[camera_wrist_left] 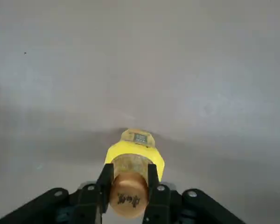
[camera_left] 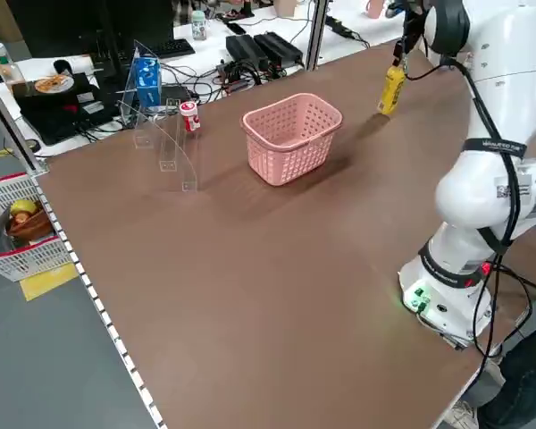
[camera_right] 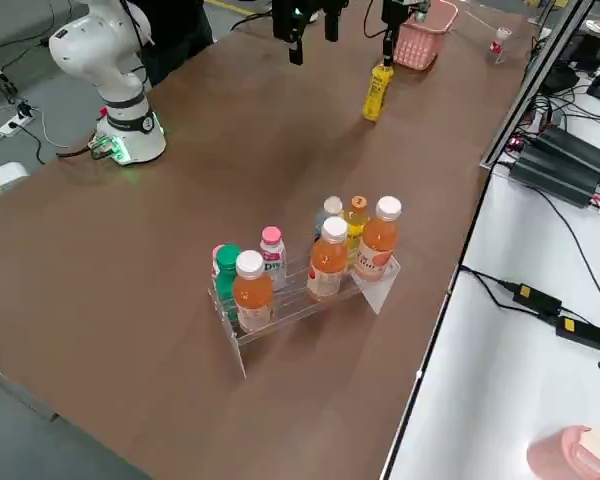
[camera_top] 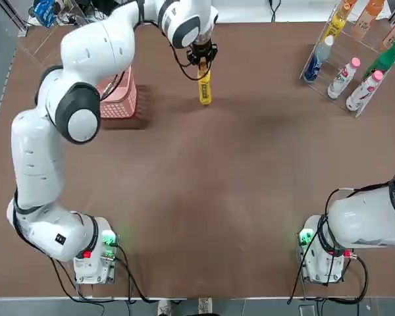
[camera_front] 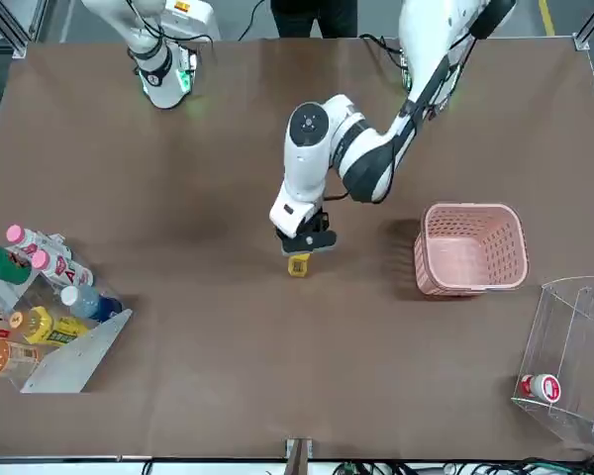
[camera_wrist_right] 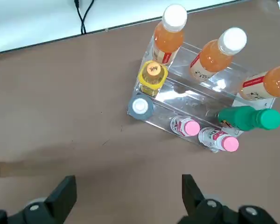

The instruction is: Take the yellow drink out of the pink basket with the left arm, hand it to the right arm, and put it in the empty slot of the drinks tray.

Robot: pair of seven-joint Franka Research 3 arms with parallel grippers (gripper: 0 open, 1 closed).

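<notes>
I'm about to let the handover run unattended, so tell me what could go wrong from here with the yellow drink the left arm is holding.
1. The left gripper pinches the yellow drink only at its neck, under the cap, so the hanging body could swing or slip during the move.
2. The right gripper hangs open far off near the drinks tray, so the meeting point must be matched exactly.
3. The tray is crowded with bottles; placing could knock a neighbour.

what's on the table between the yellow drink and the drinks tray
Nothing: in the top view, only bare brown table lies between the yellow drink, held by the left pincer, and the drinks tray.
</notes>
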